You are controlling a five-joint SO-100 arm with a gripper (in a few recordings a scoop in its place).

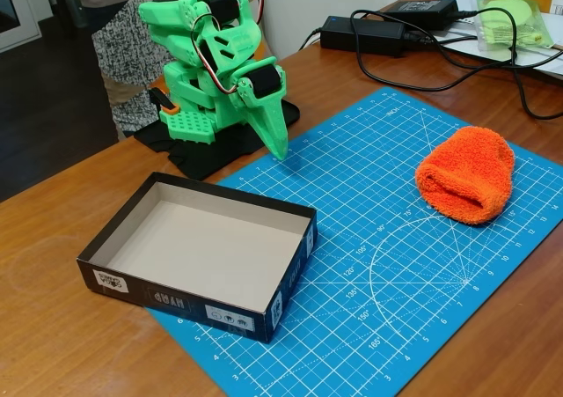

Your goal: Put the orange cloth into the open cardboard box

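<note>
Apparently folded green gripper (275,142) closed, orange cloth (466,175) apart, open cardboard box (264,205) empty

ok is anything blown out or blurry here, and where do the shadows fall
In the fixed view, focus is sharp on the orange cloth and the open cardboard box; the light is soft and even. The top right corner by the papers is slightly washed out, and a faint shadow lies under the gripper.

One cloth (466,174), one box (201,253) (open)
</note>
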